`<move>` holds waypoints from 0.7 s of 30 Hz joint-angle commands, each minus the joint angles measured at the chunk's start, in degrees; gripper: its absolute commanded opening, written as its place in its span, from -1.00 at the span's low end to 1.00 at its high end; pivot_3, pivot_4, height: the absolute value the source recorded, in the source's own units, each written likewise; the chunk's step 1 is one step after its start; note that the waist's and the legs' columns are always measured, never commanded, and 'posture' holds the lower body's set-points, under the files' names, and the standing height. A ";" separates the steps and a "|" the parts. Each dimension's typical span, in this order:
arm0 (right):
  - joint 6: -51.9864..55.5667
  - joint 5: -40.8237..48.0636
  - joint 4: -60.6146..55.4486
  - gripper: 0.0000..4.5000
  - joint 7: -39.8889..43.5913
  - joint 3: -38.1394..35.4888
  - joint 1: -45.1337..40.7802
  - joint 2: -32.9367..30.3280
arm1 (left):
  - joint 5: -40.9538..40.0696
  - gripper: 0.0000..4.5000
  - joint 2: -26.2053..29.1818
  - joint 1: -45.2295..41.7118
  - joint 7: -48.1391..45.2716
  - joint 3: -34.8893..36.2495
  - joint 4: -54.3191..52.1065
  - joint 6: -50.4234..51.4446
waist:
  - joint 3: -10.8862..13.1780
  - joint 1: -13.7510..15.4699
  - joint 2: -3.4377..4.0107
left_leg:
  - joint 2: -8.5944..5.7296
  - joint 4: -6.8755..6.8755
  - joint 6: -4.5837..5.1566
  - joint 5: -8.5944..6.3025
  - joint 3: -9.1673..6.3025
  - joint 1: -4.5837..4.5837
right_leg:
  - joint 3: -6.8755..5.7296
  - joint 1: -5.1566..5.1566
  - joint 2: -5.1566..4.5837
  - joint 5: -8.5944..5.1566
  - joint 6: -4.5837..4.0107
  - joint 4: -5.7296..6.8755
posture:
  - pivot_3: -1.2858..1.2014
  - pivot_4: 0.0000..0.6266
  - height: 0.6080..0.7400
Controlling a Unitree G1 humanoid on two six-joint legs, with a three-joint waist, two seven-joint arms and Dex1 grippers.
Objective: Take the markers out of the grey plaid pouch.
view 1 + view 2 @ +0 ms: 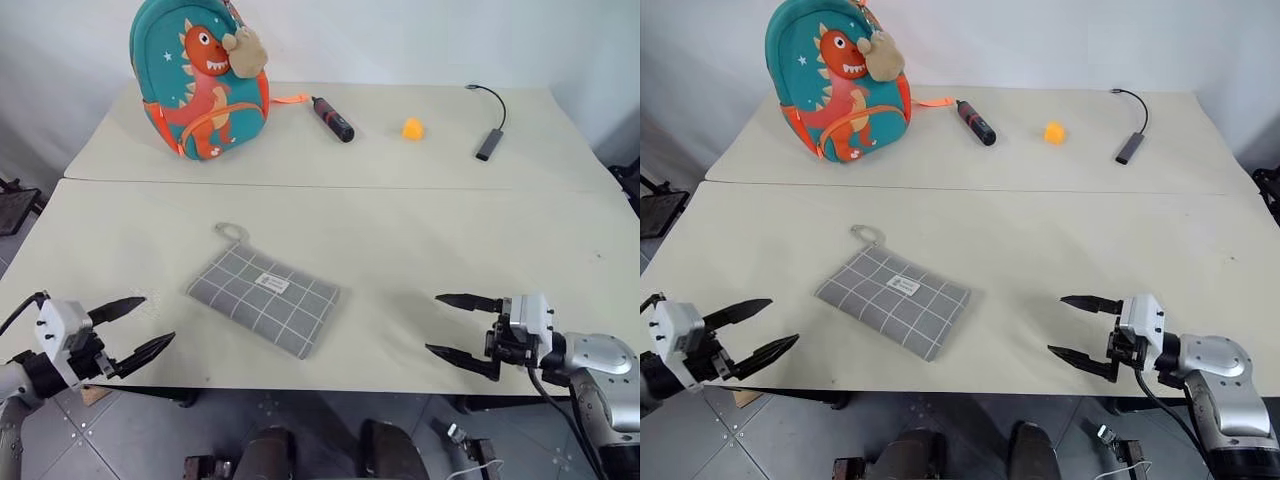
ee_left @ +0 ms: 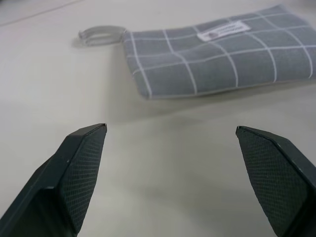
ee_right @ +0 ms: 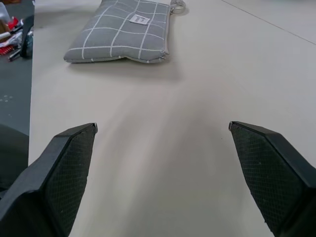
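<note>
Two tables stand end to end in the head view: on the near one the grey plaid pouch lies flat and closed near the front edge, with its ring zipper pull at the far corner, while the left gripper and right gripper hang at either side, both spread wide and empty, and a teal dinosaur backpack, a black stick with a red end, a small orange object and a cabled adapter sit on the far table. From the left wrist, that gripper's fingers stand far apart over bare tabletop, the pouch just beyond them with its white label facing up. From the right wrist, the fingers are likewise splayed with nothing between them, the pouch well apart ahead; no markers can be seen.
</note>
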 commanded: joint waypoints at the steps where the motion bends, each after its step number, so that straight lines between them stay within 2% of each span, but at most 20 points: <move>1: -0.53 0.41 -0.71 1.00 -0.54 -1.10 0.24 0.00 | 0.74 0.98 1.20 -0.15 -0.12 -0.02 -0.35 -0.98 | 0.00 0.04 0.00 | 0.00 0.00 0.00 0.00 0.00 0.00 | 0.00 0.00 0.00 0.00 0.00 0.00 | 0.03 -0.52 1.00; 3: 3.04 1.35 -4.44 1.00 -0.76 0.62 0.23 -0.77 | -2.91 0.98 2.49 -0.69 -1.79 -0.24 0.15 5.06 | 0.00 0.09 0.00 | 0.01 0.00 0.00 0.00 0.00 0.00 | 0.00 0.00 0.00 0.00 0.00 0.00 | 0.03 -0.52 1.00; 4: 4.97 0.91 -6.64 0.83 -0.66 2.22 0.10 -1.62 | -5.07 1.00 4.18 -0.87 -3.56 -0.33 0.96 9.56 | 0.00 0.08 -0.01 | 0.02 0.02 0.00 0.00 0.00 -0.01 | 0.00 0.00 0.00 0.00 0.00 0.02 | 0.03 -0.52 1.00; 6: 8.65 -1.38 -9.89 0.61 -2.87 4.92 -0.70 -2.45 | -10.61 1.00 6.85 -3.10 -5.50 0.62 3.66 18.98 | 0.00 0.05 0.01 | 0.03 0.03 0.00 0.00 -0.02 -0.01 | 0.00 -0.03 0.01 0.00 0.00 0.07 | 0.03 -0.52 1.00; 8: 11.40 -3.80 -12.35 0.27 -4.54 8.05 -2.03 -2.83 | -12.95 1.00 9.32 -7.15 -6.17 0.62 7.98 24.66 | 0.00 0.07 0.01 | 0.05 0.04 0.00 0.00 -0.06 0.00 | 0.01 -0.05 0.01 0.00 0.00 0.10 | 0.03 -0.52 1.00; 11: 15.05 -6.45 -15.20 -0.20 -7.05 12.58 -4.82 -2.09 | -12.32 1.00 12.16 -14.55 -7.07 -1.91 14.93 28.65 | 0.01 0.07 0.00 | -0.01 0.07 0.00 0.00 -0.12 -0.03 | 0.02 -0.08 0.03 0.00 0.00 0.12 | 0.03 -0.52 1.00; 16: 21.84 -11.39 -15.08 -0.97 -11.23 19.90 -11.17 -0.10 | -8.80 1.00 12.13 -30.62 -5.62 -9.51 26.57 34.89 | 0.01 0.23 -0.05 | -0.15 0.07 0.00 0.00 -0.04 -0.07 | -0.02 -0.13 0.03 0.00 -0.01 0.17 | 0.03 -0.52 1.00; 21: 31.41 -12.82 -16.12 -0.99 -14.97 23.44 -15.58 1.06 | -3.66 1.00 9.38 -43.19 -5.67 -16.77 36.74 35.02 | 0.00 0.10 -0.18 | -0.20 0.10 0.00 0.00 0.02 -0.10 | -0.06 -0.17 0.04 0.01 -0.02 0.23 | 0.03 -0.52 1.00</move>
